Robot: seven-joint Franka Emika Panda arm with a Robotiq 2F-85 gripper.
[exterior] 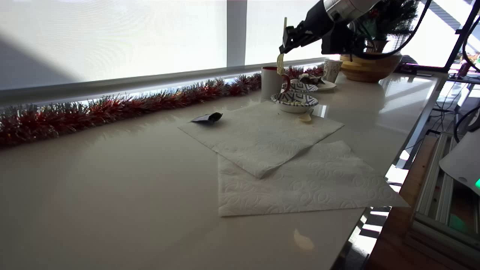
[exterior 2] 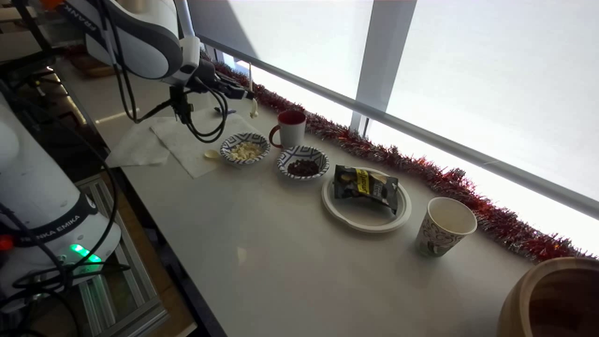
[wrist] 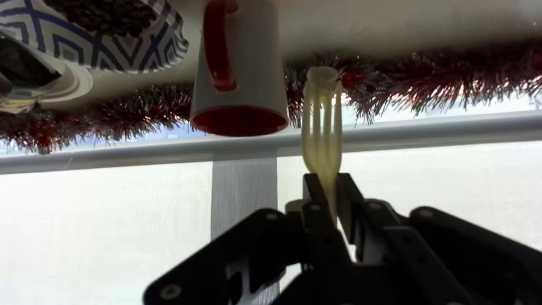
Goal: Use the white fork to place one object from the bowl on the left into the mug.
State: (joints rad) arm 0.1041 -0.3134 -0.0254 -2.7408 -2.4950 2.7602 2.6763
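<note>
Nearest in the wrist view, the gripper (wrist: 329,182) pinches the white fork (wrist: 322,154), a pale round piece (wrist: 322,77) on its far end; in an exterior view its tines (exterior: 280,64) point down. Beyond, apart from the fork, the red-handled mug (wrist: 258,63) stands upright near the bowl of dark pieces (wrist: 127,53). Farther back runs red tinsel (wrist: 440,80).

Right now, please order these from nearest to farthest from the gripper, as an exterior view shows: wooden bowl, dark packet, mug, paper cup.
From the gripper, in an exterior view:
1. Mug: lower down, close by.
2. Dark packet: on the white plate.
3. Paper cup: beyond the plate.
4. Wooden bowl: picture's lower right corner.
</note>
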